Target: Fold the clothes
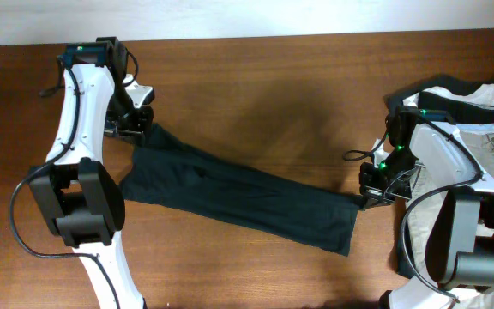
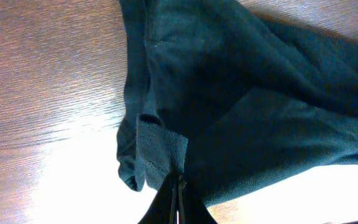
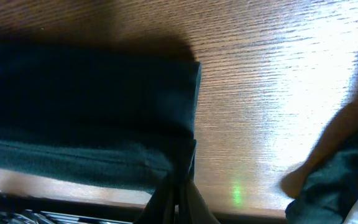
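Looking from overhead, you see the T-shirt (image 1: 238, 193) drawn into a long dark band on the tabletop (image 1: 273, 77), its long axis slanting from a far-left end to a near-right end. Your left end effector (image 1: 137, 129) sits at the shirt's far-left end and your right end effector (image 1: 369, 199) at its far-right corner. Each arm has one end, and the cloth lies between them, inward from both. A heap of pale and dark garments (image 1: 478, 107) lies beyond the shirt's right end, apart from it. In the left wrist view, the fingers are pressed together on a turned-up hem of the shirt, which spreads away ahead of them. In the right wrist view, the fingers likewise pinch the shirt's edge at a corner, the cloth running off to one side. I judge the next fold turns on that slanted axis: either end would have to travel along it toward the other.
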### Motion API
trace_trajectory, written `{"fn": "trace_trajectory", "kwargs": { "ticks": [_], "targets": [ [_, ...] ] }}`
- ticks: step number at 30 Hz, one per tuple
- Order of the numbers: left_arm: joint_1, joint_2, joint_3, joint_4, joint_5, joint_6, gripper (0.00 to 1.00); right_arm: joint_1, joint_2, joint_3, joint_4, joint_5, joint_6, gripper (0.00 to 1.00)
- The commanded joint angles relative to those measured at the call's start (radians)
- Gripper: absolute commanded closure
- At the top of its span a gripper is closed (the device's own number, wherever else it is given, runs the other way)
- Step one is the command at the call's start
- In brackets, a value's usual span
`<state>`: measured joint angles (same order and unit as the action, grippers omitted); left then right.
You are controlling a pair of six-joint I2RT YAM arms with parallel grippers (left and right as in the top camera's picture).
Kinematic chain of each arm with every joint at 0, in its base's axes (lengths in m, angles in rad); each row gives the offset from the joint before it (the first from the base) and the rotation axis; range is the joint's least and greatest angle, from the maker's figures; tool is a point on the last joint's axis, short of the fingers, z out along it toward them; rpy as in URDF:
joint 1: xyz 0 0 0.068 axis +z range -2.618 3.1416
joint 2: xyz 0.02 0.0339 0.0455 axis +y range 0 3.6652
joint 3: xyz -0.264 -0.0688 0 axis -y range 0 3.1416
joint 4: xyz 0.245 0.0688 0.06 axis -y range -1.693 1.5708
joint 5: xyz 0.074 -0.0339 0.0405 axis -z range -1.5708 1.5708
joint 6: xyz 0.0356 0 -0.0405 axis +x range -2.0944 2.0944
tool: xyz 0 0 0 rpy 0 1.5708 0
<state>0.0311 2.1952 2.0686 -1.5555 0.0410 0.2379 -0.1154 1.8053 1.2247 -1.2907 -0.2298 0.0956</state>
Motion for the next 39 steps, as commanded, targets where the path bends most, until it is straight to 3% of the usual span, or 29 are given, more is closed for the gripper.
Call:
{"fn": "trace_trajectory", "kwargs": {
  "ticks": [1,6,9,12,15,16,18,19,21,26,31,34,36,39],
  "targets": [
    [0.005,-0.036,0.011,-0.013,0.023,-0.013,0.91,-0.003,-0.028,-0.012,-0.011,0.01,-0.014,0.94],
    [0.005,-0.036,0.011,-0.089,0.023,-0.013,0.91,-0.003,-0.028,-0.013,-0.074,0.032,-0.014,0.94],
    [0.001,-0.036,0.008,-0.073,0.125,-0.026,0.75,-0.003,-0.028,-0.013,-0.074,0.032,-0.014,0.94],
    [-0.031,-0.035,-0.075,0.039,0.178,-0.005,0.5,-0.003,-0.028,-0.013,-0.044,0.031,-0.013,0.94],
    [-0.079,-0.035,-0.27,0.266,0.182,-0.005,0.45,-0.003,-0.028,-0.013,-0.033,0.027,-0.013,0.94],
    [-0.09,-0.035,-0.314,0.312,0.183,-0.005,0.45,-0.003,-0.028,-0.013,-0.027,0.023,-0.013,0.94],
    [-0.101,-0.035,-0.349,0.333,0.18,-0.005,0.57,-0.003,-0.028,-0.013,-0.019,0.023,-0.013,0.94],
    [-0.1,-0.035,-0.349,0.334,0.17,-0.005,0.77,-0.003,-0.028,-0.013,-0.012,0.023,-0.013,0.94],
    [-0.1,-0.036,-0.349,0.326,0.129,-0.005,1.0,-0.003,-0.028,-0.013,-0.01,0.024,-0.01,0.94],
    [-0.077,-0.051,-0.235,0.138,0.073,-0.006,0.99,-0.003,-0.028,-0.013,-0.038,0.024,-0.011,0.93],
    [-0.074,-0.058,-0.235,0.049,0.036,-0.021,1.0,-0.003,-0.028,-0.03,-0.075,0.024,-0.011,0.92],
    [-0.074,-0.058,-0.235,0.044,0.036,-0.021,1.0,-0.003,-0.028,-0.081,-0.078,0.024,-0.014,0.76],
    [-0.074,-0.058,-0.235,0.049,0.036,-0.021,1.0,-0.003,-0.028,-0.09,-0.074,0.024,-0.013,0.61],
    [-0.074,-0.058,-0.235,0.05,0.037,-0.021,0.99,-0.003,-0.028,-0.09,0.027,-0.023,-0.005,0.61]
  ]
}}
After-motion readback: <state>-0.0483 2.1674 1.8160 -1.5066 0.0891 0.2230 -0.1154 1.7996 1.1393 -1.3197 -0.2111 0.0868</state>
